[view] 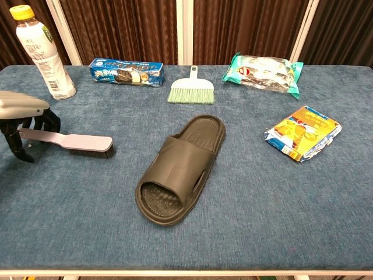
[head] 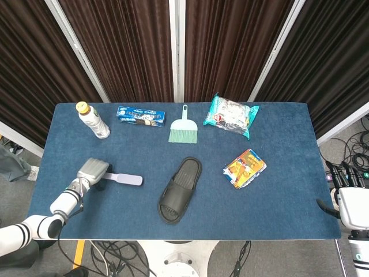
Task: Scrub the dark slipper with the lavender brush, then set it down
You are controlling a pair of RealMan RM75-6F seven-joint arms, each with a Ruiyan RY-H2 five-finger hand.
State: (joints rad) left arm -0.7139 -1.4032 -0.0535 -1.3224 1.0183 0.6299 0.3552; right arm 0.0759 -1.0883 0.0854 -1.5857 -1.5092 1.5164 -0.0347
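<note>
You're at the pick-up: your left hand (view: 23,125) cups the lavender brush (view: 73,142) handle, fingers not visibly clamped. Close firmly, lift, then carry it to the dark slipper (view: 180,169). Your right hand (head: 349,193) idles off the tabletop (head: 288,196), fingers apart, empty.

The left arm reaches in low from the bench's near-left corner, forearm angled up and to the right. Its left hand (head: 92,171) sits palm down, silver back uppermost, with dark fingers (view: 51,121) curled downward and the thumb lower at the near side; whether they grip anything cannot be told. The right hand (head: 348,190) hangs off the bench's right edge, dark fingers pointing upward and spread apart, holding nothing.
</note>
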